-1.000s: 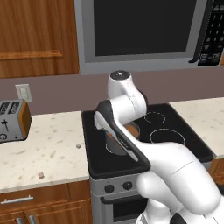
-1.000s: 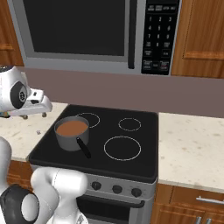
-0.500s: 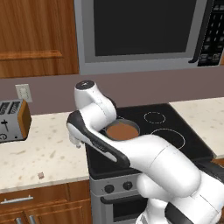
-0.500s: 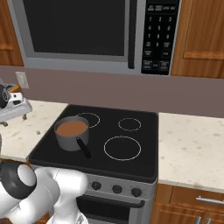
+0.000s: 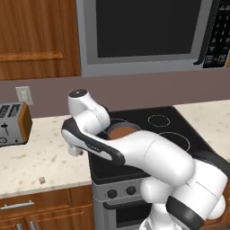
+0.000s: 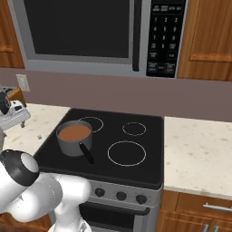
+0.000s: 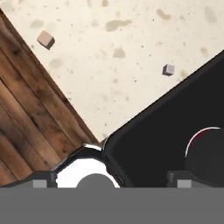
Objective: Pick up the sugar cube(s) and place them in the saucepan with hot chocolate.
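Brown liquid: saucepan [image 6: 74,137] sits on the stove's front-left burner, no cube in it that I can see.
Cubes: pinkish cube [image 7: 45,39] and grey cube [image 7: 168,69] both lie on the bench [image 7: 131,52]; neither picked.
End effector [image 6: 16,118]: jaws apart, empty.
Change: my arm has swung left, off the stove, over the bench.

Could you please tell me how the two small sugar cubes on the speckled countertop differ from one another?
The pinkish-tan sugar cube lies near the counter's front edge, while the pale greyish sugar cube lies close beside the black stovetop. The pinkish-tan one looks slightly larger in the hand view. Both are tiny, rest on the beige speckled countertop, and neither is held.
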